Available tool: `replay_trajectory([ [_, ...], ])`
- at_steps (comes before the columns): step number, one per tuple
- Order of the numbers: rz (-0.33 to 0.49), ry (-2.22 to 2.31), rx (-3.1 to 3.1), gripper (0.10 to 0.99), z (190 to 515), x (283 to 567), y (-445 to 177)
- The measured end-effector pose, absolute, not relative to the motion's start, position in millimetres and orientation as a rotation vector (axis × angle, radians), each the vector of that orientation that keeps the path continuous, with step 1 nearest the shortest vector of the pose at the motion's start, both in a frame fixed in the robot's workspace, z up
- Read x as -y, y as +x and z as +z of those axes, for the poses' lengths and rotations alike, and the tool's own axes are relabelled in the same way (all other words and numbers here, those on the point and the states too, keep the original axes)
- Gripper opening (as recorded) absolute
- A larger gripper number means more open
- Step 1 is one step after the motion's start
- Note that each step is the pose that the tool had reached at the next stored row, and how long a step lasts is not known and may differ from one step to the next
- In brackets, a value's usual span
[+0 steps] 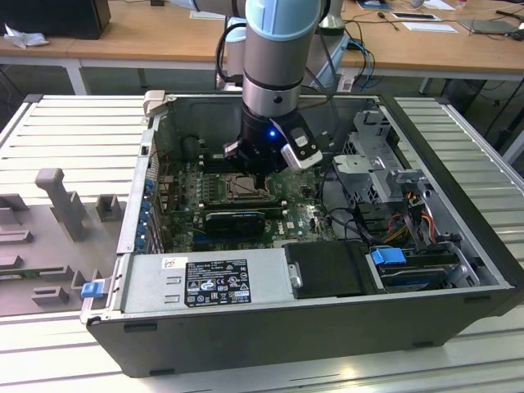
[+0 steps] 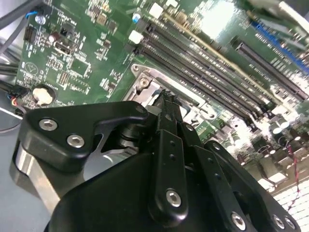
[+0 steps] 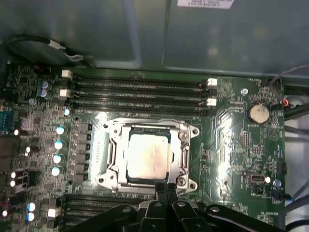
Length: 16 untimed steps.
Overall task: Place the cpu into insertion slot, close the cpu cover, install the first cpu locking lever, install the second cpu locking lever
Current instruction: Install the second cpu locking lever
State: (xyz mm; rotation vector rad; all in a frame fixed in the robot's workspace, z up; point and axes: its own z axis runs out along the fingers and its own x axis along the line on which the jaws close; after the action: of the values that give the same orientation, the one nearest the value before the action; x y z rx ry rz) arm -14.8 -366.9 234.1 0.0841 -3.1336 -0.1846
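Observation:
The cpu (image 3: 147, 157), a pale silvery-beige square chip, lies flat in the insertion slot (image 3: 145, 130) on the green board. The cpu cover (image 3: 115, 153), a silver metal frame, lies flat around the chip. My gripper (image 3: 166, 187) hovers at one edge of the socket, fingers shut together with nothing visible between them. In the second wrist view the gripper's tip (image 2: 166, 99) sits right at the socket's metal frame (image 2: 144, 83). In the exterior view the gripper (image 1: 257, 169) hangs just above the insertion slot (image 1: 244, 190) inside the open case. I cannot make out the locking levers.
Long black memory slots (image 3: 140, 92) run along both sides of the socket. A black card (image 1: 236, 219) lies in front of it, then the power supply box (image 1: 205, 278). A drive cage (image 1: 385, 164) and cables (image 1: 413, 209) fill the exterior view's right. Case walls enclose everything.

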Motion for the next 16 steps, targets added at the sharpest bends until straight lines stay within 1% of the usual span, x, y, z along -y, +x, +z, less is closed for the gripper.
replay_trajectory([
  [3, -0.199, 0.084, 3.128, 0.106, 234, 378, -15],
  [6, -0.255, 0.084, 3.122, 0.106, 234, 380, -15],
  [7, -0.261, 0.085, 3.121, 0.106, 234, 380, -15],
  [16, -0.268, 0.085, 3.118, 0.106, 234, 382, -15],
])
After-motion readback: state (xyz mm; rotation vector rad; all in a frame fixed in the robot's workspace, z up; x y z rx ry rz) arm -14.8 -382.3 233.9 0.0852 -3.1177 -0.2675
